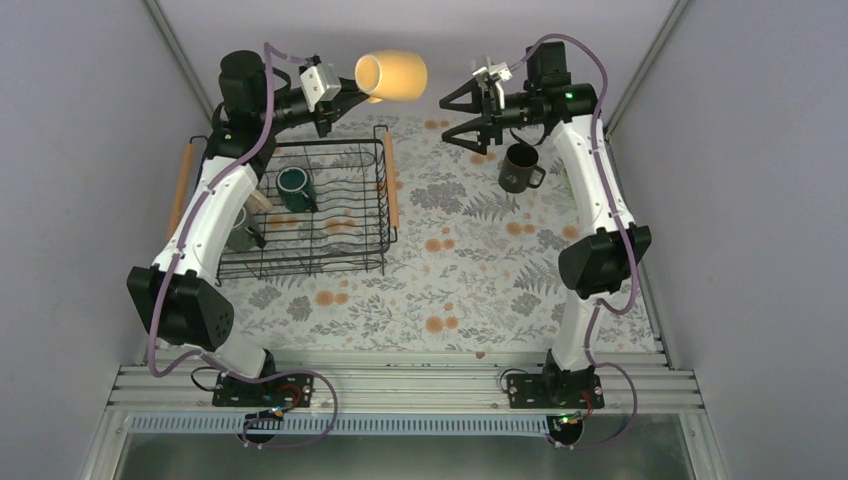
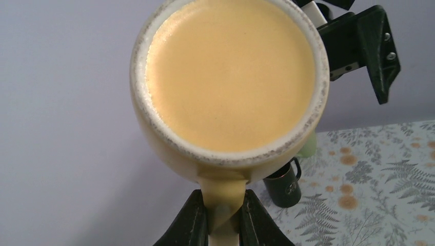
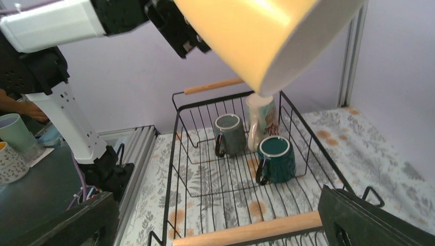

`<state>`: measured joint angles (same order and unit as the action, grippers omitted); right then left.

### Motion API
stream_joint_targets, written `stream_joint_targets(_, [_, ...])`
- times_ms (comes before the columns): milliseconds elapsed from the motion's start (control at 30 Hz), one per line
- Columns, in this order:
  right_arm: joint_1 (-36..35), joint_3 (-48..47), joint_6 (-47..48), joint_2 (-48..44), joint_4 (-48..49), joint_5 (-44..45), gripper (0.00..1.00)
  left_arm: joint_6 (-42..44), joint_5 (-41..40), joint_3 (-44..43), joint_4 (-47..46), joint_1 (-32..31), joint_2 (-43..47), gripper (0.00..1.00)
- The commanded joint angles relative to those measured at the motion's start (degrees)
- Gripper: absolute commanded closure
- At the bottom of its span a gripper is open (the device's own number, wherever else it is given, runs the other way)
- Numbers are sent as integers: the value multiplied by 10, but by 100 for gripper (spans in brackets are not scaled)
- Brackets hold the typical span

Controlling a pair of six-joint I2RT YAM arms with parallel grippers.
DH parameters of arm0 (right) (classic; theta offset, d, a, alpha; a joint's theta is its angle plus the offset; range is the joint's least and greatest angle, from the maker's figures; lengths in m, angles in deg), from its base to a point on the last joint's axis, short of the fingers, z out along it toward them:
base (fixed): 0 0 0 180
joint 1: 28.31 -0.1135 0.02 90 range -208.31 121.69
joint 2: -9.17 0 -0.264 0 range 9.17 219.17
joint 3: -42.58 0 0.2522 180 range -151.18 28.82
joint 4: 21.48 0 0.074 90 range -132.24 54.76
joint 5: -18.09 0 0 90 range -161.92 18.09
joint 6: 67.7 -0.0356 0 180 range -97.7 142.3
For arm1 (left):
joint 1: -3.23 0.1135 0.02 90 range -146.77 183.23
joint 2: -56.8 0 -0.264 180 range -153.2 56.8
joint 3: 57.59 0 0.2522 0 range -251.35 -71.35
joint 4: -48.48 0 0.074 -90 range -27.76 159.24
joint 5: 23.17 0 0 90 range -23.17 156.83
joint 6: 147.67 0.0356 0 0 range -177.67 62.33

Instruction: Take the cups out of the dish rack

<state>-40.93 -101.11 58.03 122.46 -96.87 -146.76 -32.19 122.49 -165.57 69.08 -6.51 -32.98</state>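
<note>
My left gripper (image 1: 352, 93) is shut on the handle of a yellow cup (image 1: 391, 75) and holds it on its side in the air beyond the far end of the dish rack (image 1: 383, 215). In the left wrist view the fingers (image 2: 192, 220) clamp the handle under the yellow cup (image 2: 231, 77). My right gripper (image 1: 452, 117) hangs open and empty just right of that cup. Inside the rack (image 3: 174, 154) sit a dark teal cup (image 3: 277, 159), a grey-green cup (image 3: 231, 134) and a cream patterned cup (image 3: 260, 123). A black cup (image 1: 520, 168) stands on the table under the right arm.
A sliver of a pale green cup (image 2: 309, 146) shows behind the yellow one, beside the black cup (image 2: 283, 187). The rack's wooden handle (image 3: 251, 231) lies below and to the left of my right gripper (image 3: 215, 230). A metal rail (image 1: 400, 385) runs along the near edge, with walls close on three sides.
</note>
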Motion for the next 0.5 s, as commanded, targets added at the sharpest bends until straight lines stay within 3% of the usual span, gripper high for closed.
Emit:
stream_joint_targets(0, [18, 25, -27, -20, 82, -76, 0, -64, 50, 19, -141, -6, -4, 98])
stream_joint_targets(100, [26, 45, -70, -23, 142, -98, 0, -69, 48, 23, -161, -13, -13, 98])
stream_joint_targets(467, [29, 29, -141, 16, 210, -145, 0, -84, 55, 26, -203, -42, -47, 98])
